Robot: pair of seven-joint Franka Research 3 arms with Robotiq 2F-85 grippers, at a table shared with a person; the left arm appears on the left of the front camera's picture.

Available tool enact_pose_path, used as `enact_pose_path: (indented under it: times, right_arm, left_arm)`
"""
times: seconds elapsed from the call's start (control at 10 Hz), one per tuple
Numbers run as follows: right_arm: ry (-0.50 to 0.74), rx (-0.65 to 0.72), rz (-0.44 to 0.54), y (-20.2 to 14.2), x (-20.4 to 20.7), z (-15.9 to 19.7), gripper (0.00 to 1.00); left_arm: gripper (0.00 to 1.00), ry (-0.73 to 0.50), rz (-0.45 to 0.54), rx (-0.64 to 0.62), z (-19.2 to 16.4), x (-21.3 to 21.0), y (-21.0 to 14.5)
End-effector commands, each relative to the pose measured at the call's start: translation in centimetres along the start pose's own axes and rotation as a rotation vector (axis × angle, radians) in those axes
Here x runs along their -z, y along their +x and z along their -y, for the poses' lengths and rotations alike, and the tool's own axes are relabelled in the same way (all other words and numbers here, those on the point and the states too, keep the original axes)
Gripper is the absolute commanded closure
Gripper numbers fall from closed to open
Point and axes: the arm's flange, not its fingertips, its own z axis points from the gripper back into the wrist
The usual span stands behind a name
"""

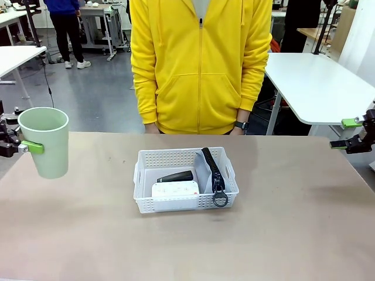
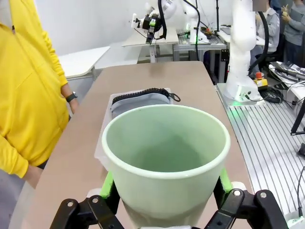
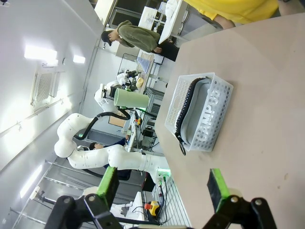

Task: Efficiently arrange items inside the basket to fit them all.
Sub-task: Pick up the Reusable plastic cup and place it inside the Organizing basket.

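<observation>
**Cup aloft at left, basket mid-desk**

Left claw point(image 1: 23, 146) clamps the pale green cup point(image 1: 45, 142), upright, mouth up, off the desk's point(image 1: 88, 234) left side. Basket point(image 1: 146, 202) lies to its right, well apart, long axis across the desk. Inside it: stapler point(image 1: 176, 177) and white box point(image 1: 174, 189) at left-front, grey pouch point(image 1: 206, 170) on edge along the right wall. Free floor looks scarce; likely behind the stapler. Right claw point(image 1: 350, 133) hangs wide, empty, far right.
</observation>
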Motion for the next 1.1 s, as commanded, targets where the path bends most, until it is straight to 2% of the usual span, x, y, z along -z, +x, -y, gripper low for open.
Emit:
enact_pose_path:
  times: [0.0,0.1,0.2,0.3,0.4,0.5,0.6,0.7,0.8,1.0]
  right_arm:
    - [0.000,0.016,-0.010,-0.1,-0.1,-0.6,0.00]
    - [0.000,0.016,-0.010,-0.1,-0.1,-0.6,0.00]
    - [0.000,0.016,-0.010,-0.1,-0.1,-0.6,0.00]
    - [0.000,0.016,-0.010,-0.1,-0.1,-0.6,0.00]
    - [0.000,0.016,-0.010,-0.1,-0.1,-0.6,0.00]
    - [0.000,0.016,-0.010,-0.1,-0.1,-0.6,0.00]
    - [0.000,0.016,-0.010,-0.1,-0.1,-0.6,0.00]
    - [0.000,0.016,-0.010,-0.1,-0.1,-0.6,0.00]
    - [0.000,0.016,-0.010,-0.1,-0.1,-0.6,0.00]
    - [0.000,0.016,-0.010,-0.1,-0.1,-0.6,0.00]
  left_arm:
    - [0.62,0.008,0.003,0.005,-1.0,-0.3,0.6]
    - [0.62,0.008,0.003,0.005,-1.0,-0.3,0.6]
    - [0.08,0.001,-0.002,0.003,-0.3,-0.2,0.1]
    - [0.08,0.055,-0.124,-0.120,0.5,1.7,0.9]
    - [0.08,-0.002,-0.186,-0.101,1.7,5.3,4.7]
    - [0.08,-0.048,-0.297,-0.084,2.1,9.3,7.8]
    - [0.08,-0.102,-0.387,-0.062,2.0,13.9,9.7]
    - [0.08,-0.139,-0.468,-0.064,1.4,18.2,10.6]
    - [0.08,-0.130,-0.558,-0.074,0.4,22.1,11.1]
    - [0.08,-0.069,-0.742,-0.092,-1.6,27.4,12.8]
